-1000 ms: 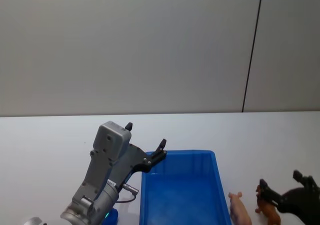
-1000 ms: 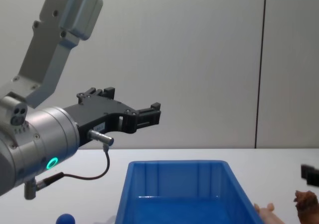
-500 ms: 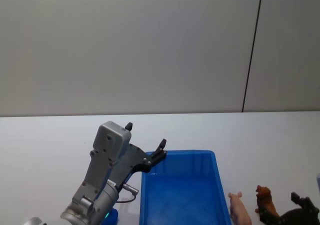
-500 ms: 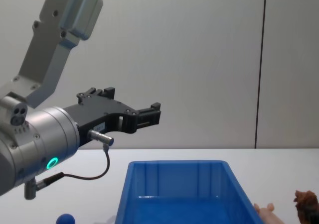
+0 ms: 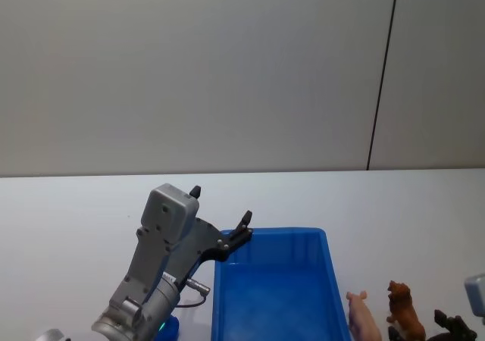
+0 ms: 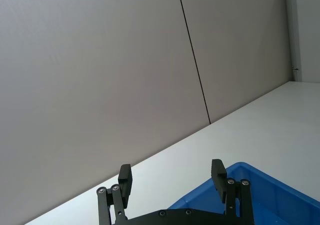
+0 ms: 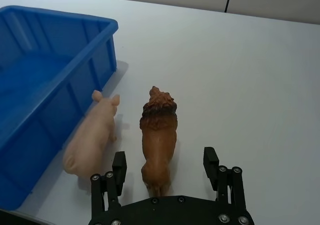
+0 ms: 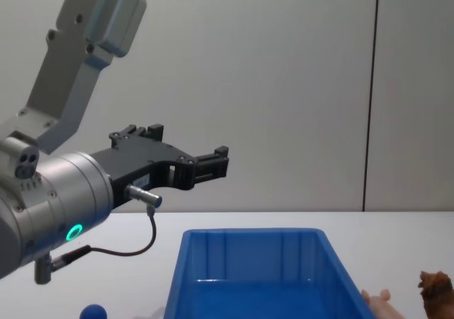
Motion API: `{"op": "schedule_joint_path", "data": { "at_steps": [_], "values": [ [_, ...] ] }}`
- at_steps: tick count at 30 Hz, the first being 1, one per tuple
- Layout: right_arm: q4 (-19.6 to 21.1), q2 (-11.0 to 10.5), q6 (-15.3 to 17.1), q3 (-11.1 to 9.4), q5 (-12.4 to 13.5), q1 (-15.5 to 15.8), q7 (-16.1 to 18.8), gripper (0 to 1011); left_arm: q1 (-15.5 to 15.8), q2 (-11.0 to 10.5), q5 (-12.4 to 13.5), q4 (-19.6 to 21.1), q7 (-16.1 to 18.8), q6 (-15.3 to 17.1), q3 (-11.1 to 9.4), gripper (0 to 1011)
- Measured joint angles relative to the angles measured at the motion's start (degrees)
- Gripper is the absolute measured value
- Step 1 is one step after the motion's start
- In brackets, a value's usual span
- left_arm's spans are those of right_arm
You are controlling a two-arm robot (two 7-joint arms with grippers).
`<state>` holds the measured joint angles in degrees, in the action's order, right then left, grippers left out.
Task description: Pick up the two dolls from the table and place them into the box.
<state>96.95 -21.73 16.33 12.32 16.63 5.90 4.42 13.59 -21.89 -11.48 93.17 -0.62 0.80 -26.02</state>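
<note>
right of the blue bin (image 7: 50,12), right gripper (image 7: 164,157) wide apart, empty, flanking the brown lion (image 7: 157,130); above the bin's far left corner, left gripper (image 6: 171,169) spread, empty.

no writing, label, brand, number or sign can be read in any of the views.
</note>
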Motion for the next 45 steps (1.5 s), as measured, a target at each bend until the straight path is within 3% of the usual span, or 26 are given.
{"op": "schedule_joint_path", "data": {
  "at_steps": [15, 17, 21, 22, 36, 45],
  "values": [
    [-2.48, 0.93, -0.7, 0.13, -1.13, -0.88, -0.16, 577, 0.0, 0.0, 0.0, 0.0, 0.0, 0.0, 0.0, 1001],
    [-2.51, 0.99, -0.85, 0.14, -1.22, -0.88, -0.22, 475, 0.0, 0.0, 0.0, 0.0, 0.0, 0.0, 0.0, 1001],
    [-2.49, 1.1, -1.34, 0.14, -1.53, -0.89, -0.36, 394, 0.0, 0.0, 0.0, 0.0, 0.0, 0.0, 0.0, 1001],
    [-2.47, 1.12, -1.43, 0.14, -1.59, -0.89, -0.38, 335, 0.0, 0.0, 0.0, 0.0, 0.0, 0.0, 0.0, 1001],
    [-0.42, 1.58, -3.14, 0.21, -3.03, -1.43, 0.1, 306, 0.0, 0.0, 0.0, 0.0, 0.0, 0.0, 0.0, 1001],
    [0.27, 3.09, -4.44, 0.83, -4.33, -4.27, 3.69, 306, 0.0, 0.0, 0.0, 0.0, 0.0, 0.0, 0.0, 1001]
  ]
}}
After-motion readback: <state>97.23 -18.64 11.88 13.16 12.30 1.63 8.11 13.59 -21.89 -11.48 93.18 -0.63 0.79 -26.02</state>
